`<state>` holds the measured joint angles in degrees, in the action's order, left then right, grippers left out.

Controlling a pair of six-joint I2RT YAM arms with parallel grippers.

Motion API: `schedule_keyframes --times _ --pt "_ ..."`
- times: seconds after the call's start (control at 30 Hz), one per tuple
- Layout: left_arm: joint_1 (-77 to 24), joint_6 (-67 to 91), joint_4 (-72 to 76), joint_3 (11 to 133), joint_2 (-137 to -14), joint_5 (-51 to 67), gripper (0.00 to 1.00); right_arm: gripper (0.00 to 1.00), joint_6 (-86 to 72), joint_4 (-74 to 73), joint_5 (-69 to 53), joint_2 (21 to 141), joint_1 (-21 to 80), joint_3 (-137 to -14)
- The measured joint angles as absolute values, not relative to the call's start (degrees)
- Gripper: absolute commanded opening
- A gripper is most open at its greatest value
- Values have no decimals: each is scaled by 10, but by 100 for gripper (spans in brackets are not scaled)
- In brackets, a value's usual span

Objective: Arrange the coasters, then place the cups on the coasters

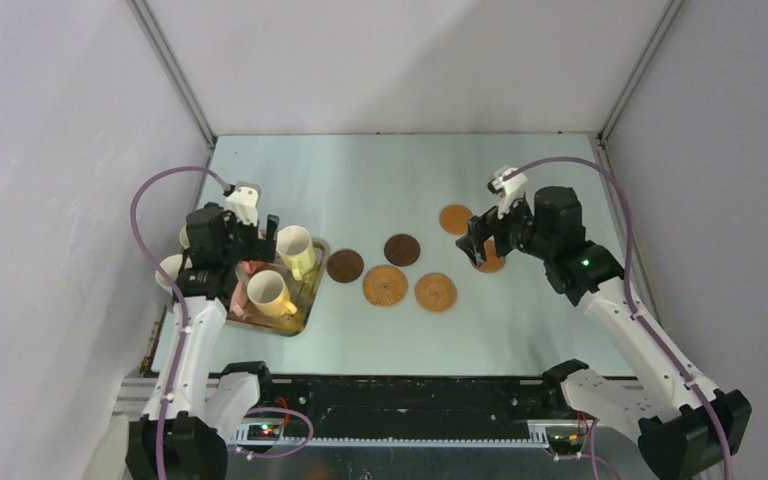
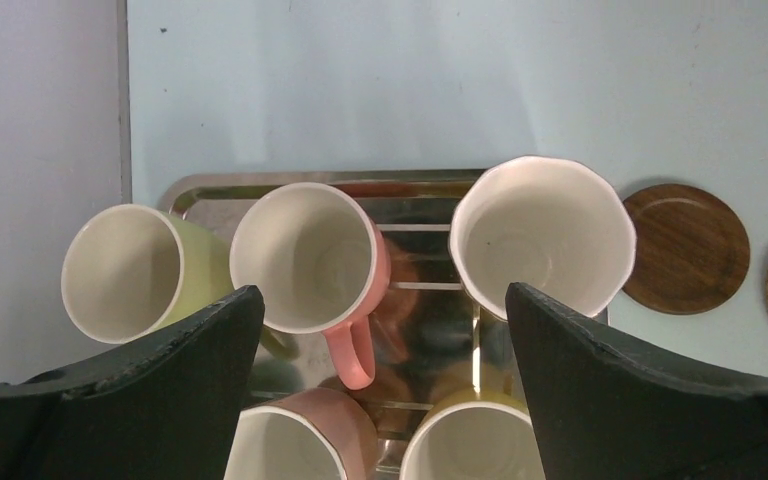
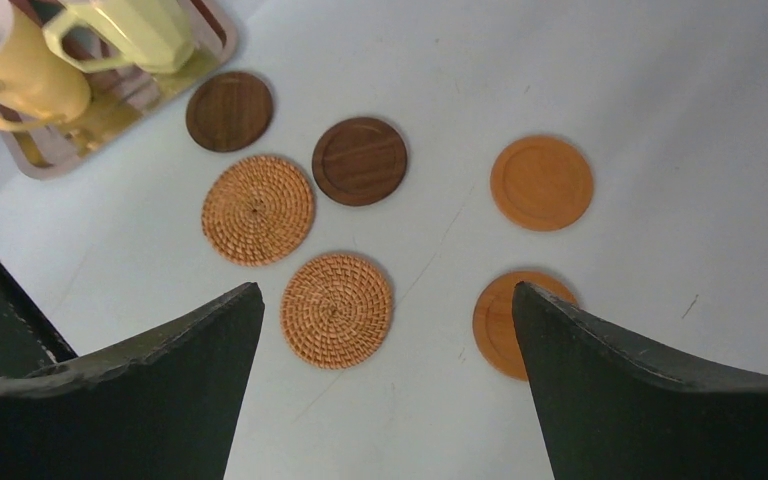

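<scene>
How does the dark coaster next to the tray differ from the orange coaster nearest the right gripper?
Colour: the dark coaster is deep brown; the orange coaster is light orange-brown. Place: the dark coaster lies right beside the tray; the orange coaster lies far from it, below the open right gripper, one finger hiding its edge. Both are flat, round, smooth discs, no cup on either.

Bright even light, soft shadows, near jaws blurred
</scene>
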<state>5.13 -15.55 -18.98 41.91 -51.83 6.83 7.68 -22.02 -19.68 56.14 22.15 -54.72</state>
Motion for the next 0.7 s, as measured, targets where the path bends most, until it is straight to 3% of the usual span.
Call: schedule_keyframes --times 0.3,0.7 --pt "51 -181 -200 411 -469 131 98 100 109 -214 -139 591 271 -543" --pt "51 -208 -238 406 -471 218 98 100 109 -201 -150 608 312 -542"
